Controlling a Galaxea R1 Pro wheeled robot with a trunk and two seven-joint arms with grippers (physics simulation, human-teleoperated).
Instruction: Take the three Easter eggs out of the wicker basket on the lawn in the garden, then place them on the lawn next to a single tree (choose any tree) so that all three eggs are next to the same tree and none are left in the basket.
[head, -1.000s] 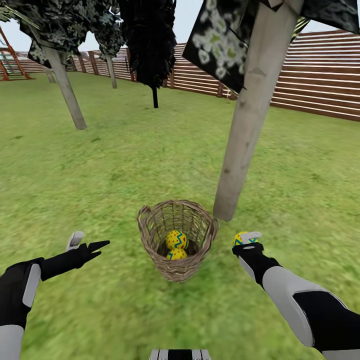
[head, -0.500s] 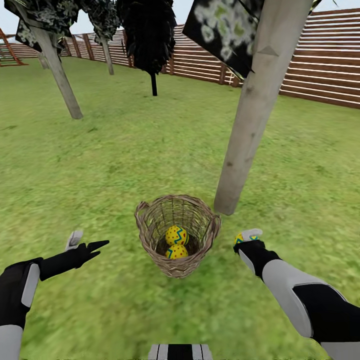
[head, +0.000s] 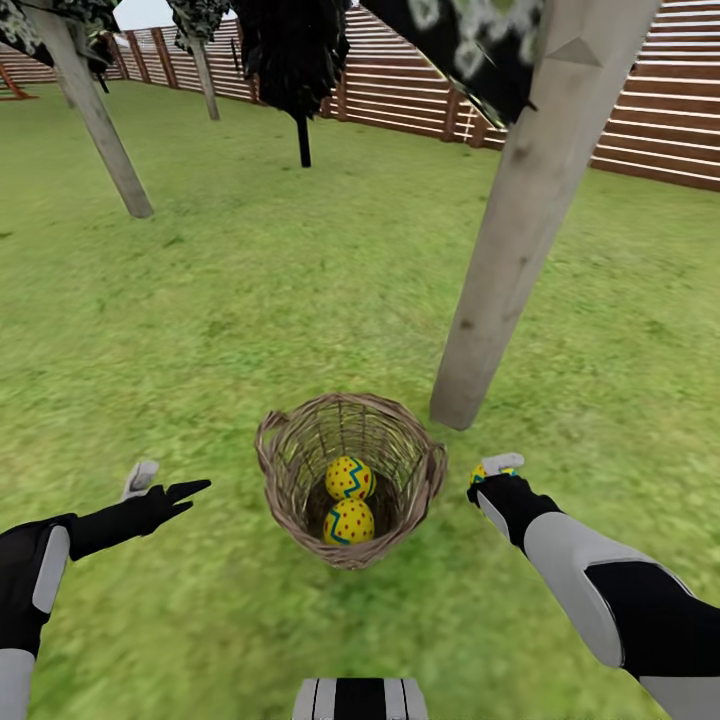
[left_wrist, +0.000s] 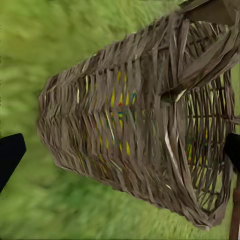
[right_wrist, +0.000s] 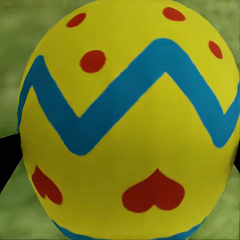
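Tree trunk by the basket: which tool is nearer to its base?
Right. The right tool, holding an egg, sits just below the trunk base; the left tool is across the basket.

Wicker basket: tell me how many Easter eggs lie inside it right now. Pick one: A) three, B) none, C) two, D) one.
C. The head view shows two eggs in the wicker basket, one behind the other, while the third egg is outside it, held in the right gripper over the lawn near the tree trunk.
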